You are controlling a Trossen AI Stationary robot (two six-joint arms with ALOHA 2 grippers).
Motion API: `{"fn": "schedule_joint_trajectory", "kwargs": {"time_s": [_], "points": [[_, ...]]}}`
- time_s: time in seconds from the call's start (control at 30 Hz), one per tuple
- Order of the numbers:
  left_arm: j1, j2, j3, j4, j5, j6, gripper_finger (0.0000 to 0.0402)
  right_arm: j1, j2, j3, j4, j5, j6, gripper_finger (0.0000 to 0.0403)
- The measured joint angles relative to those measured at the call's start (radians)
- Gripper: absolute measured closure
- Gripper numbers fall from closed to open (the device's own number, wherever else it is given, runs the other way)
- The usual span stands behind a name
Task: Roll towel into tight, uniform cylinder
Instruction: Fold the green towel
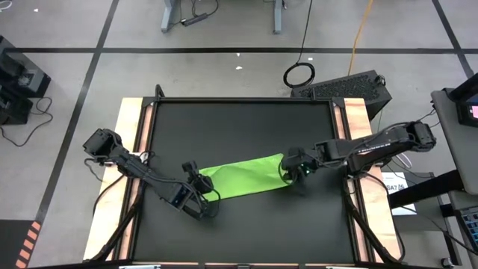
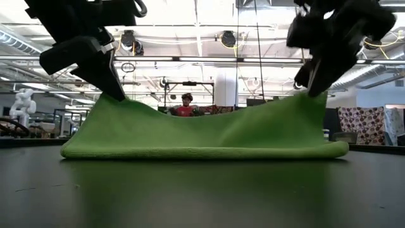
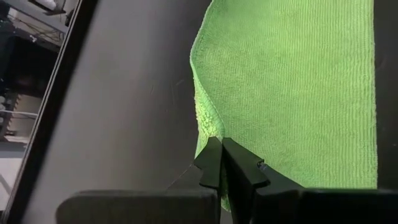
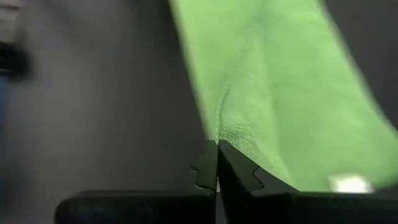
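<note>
Two pinched corners hold the towel (image 1: 243,179) up off the black mat (image 1: 239,119): it lies as a doubled strip across the middle of the mat, its folded long edge resting flat on the mat while the opposite edge is lifted at both ends and sags between them. At the towel's left end, the left gripper (image 3: 221,163) is clamped on the raised corner, cloth caught between its closed fingers. At the towel's right end, the right gripper (image 4: 217,165) is likewise closed on the other raised corner.

I judge this to be the start of a fold or first turn of the roll, with no cylinder formed yet. Next, both grippers would need to carry the lifted edge over toward the resting fold together, keeping it taut so the sag between them does not wrinkle the turn.

No container appears on the mat. Beyond the towel, a person (image 2: 186,105) shows in the low view's background.
</note>
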Motion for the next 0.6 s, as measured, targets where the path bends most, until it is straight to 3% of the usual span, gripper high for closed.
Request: {"fn": "schedule_joint_trajectory", "kwargs": {"time_s": [0.23,0.47,0.6], "points": [[0.000,0.000,0.000,0.000,0.001,0.016,0.0389,0.057,0.000,0.000,0.097,-0.135,0.019,0.0403],[0.005,0.000,0.000,0.001,0.008,0.024,0.0389,0.037,0.000,0.000,0.036,-0.074,-0.017,0.0403],[0.005,0.000,0.000,0.002,0.035,0.033,0.0389,0.034,-0.006,0.000,0.071,-0.149,-0.024,0.0403]]}}
